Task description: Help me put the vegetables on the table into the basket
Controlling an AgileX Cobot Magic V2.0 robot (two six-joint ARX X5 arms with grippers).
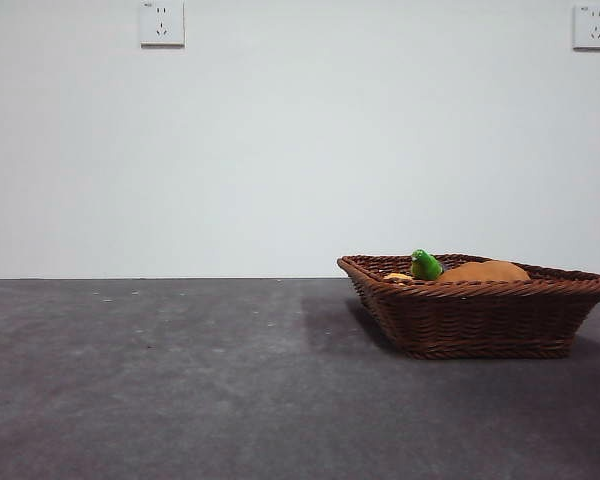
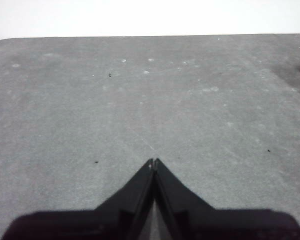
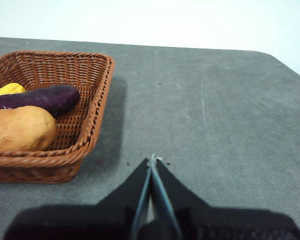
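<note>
Potato (image 3: 21, 128), eggplant (image 3: 37, 99) and corn cob (image 3: 7, 89) lie inside wicker basket (image 3: 97, 100). Both grippers (image 2: 154, 161) (image 3: 152, 158) clenched, empty. Potato likely rigid, smooth; grasp mid-body.

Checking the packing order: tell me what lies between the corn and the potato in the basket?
The eggplant lies between corn and potato in the basket, seen in the right wrist view.

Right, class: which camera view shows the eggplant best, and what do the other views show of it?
The right wrist view: the eggplant lies in the basket, its purple body showing between potato and corn. The front view shows only its green stem above the rim. The left wrist view shows none of it.
</note>
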